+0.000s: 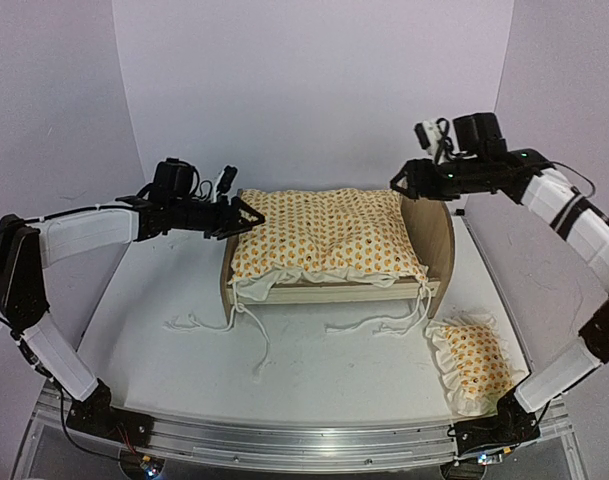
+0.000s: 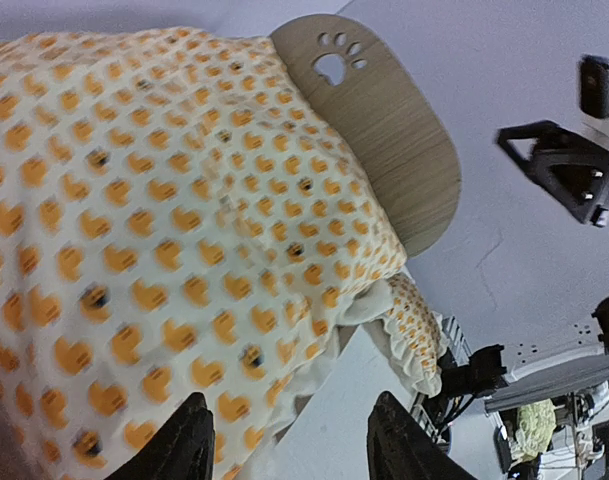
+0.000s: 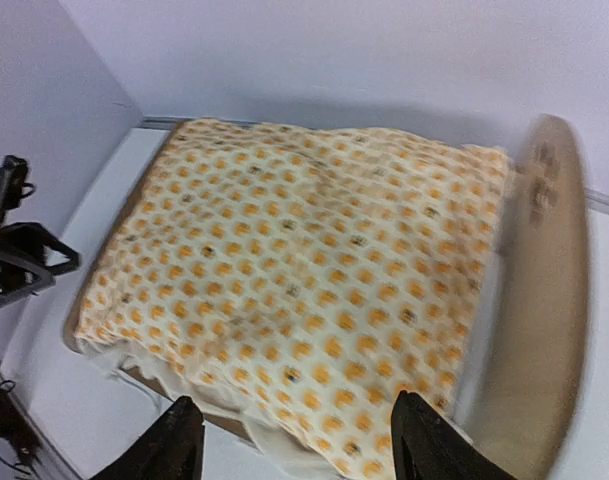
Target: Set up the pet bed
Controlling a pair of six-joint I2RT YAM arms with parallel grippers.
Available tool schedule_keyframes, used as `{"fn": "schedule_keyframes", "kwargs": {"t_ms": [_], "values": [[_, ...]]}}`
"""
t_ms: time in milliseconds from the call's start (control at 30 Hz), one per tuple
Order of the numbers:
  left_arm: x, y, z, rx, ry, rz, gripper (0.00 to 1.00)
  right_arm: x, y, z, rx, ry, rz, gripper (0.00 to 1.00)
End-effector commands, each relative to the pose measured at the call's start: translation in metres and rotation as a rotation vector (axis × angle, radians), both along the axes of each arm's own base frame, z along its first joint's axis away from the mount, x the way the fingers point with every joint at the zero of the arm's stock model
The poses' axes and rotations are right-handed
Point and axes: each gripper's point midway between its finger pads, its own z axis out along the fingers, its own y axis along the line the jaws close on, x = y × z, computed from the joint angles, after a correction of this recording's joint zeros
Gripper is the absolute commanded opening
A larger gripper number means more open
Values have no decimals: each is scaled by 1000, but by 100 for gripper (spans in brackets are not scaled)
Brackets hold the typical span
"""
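Observation:
The pet bed (image 1: 439,245), a light-wood frame with rounded end boards, stands mid-table. The orange-patterned quilt (image 1: 324,232) lies spread over it and hides the mattress; its white ties hang over the front. The right end board with a paw-print cutout shows in the left wrist view (image 2: 384,120). My left gripper (image 1: 248,216) is open and empty at the bed's left end, just above the quilt (image 2: 134,230). My right gripper (image 1: 402,183) is open and empty above the right end board, looking down on the quilt (image 3: 304,280). The small ruffled pillow (image 1: 471,360) lies on the table at front right.
White walls close in at the back and both sides. The metal rail (image 1: 284,440) with the arm bases runs along the table's near edge. The pillow lies close to the right arm's base (image 1: 499,430).

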Motion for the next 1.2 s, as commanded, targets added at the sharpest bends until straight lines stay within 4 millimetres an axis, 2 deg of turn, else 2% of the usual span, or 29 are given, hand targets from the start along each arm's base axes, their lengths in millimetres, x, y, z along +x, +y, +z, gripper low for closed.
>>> {"fn": "schedule_keyframes", "kwargs": {"t_ms": [0, 67, 133, 233, 367, 433, 467, 500, 567, 600, 667, 733, 800, 867, 900, 1000, 1067, 1167], "values": [[2, -55, 45, -52, -138, -120, 50, 34, 80, -37, 165, 103, 206, 52], [16, -72, 32, -23, -121, -123, 44, 53, 100, -58, 179, 168, 233, 36], [29, -84, 15, 8, -99, -125, 37, 68, 109, -80, 180, 216, 223, 33], [50, -83, -24, 140, -81, -52, 37, 77, 109, -114, 70, 264, 171, 31], [55, -62, -70, 295, -46, 33, 37, 63, 76, -169, -137, 327, 63, 31], [53, -46, -91, 367, -35, 79, 37, 57, 48, -194, -250, 344, -27, 31], [53, -36, -100, 413, -36, 108, 38, 58, 27, -204, -335, 334, -107, 32], [51, -26, -111, 465, -30, 129, 38, 56, 9, -207, -403, 315, -162, 33], [49, -13, -115, 529, -43, 146, 39, 57, -10, -203, -472, 273, -218, 33], [47, -11, -110, 537, -56, 144, 42, 59, -11, -195, -474, 252, -226, 37], [41, -9, -81, 509, -98, 141, 54, 62, -8, -175, -454, 211, -210, 42], [28, -12, -42, 431, -145, 110, 69, 59, 2, -149, -424, 178, -149, 49], [12, -12, -5, 363, -191, 79, 82, 45, 15, -121, -404, 137, -64, 58], [-3, -5, 13, 332, -221, 73, 89, 21, 30, -98, -407, 83, 37, 70], [-10, 0, 17, 329, -228, 79, 90, 4, 39, -91, -409, 63, 106, 74], [-31, 6, 8, 345, -227, 64, 89, -44, 72, -100, -401, 76, 314, 79], [-41, 5, -7, 393, -233, 57, 83, -63, 78, -116, -405, 113, 363, 79], [-58, 0, -29, 495, -264, 65, 80, -76, 83, -131, -406, 129, 375, 77]]}}
